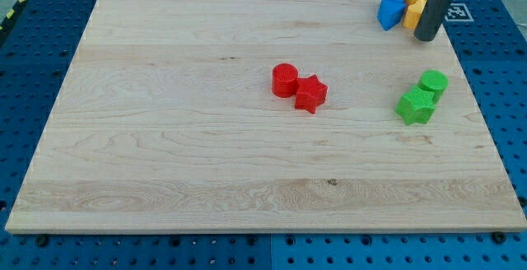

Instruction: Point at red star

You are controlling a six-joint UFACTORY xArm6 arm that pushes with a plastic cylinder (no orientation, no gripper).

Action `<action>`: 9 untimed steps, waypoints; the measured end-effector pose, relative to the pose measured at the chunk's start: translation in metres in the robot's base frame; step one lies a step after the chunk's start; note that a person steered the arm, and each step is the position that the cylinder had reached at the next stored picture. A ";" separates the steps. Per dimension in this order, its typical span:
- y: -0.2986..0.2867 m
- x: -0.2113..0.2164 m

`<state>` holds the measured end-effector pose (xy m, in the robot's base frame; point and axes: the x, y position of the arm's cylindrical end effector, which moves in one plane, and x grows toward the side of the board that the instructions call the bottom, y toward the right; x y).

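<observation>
Looking down on a pale wooden board [165, 122] set on a blue pegboard table [33, 39]. One view only.

Near the board's centre, slightly toward the view's right, sits the red star [310, 94]. A red cylinder [285, 80] touches it on its upper-left side.

At the view's top right, my tip [428, 36] comes down as a dark rod w/ no jaws at all, so nothing opens, closes or holds. It rests just beside an orange block [416, 5], and a blue block [390, 8] sits against that one on the view's left; shapes hard to tell.

Below the tip, at the right edge, a green cylinder [433, 81] touches a green star [416, 105].

The tip is well apart from the red star, which lies down and to the view's left of it. Pointing looks not yet done.

Risks, as a guess: a path swinging too low could clip the green pair; starting off leftward could nudge the orange block; arriving from the upper left would hit the red cylinder first & shove the star. Overshoot would push the star rather than point at it.
</observation>
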<state>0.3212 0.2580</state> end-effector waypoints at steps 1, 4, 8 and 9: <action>0.016 0.025; 0.016 0.088; -0.134 0.088; -0.152 0.087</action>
<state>0.4085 0.1059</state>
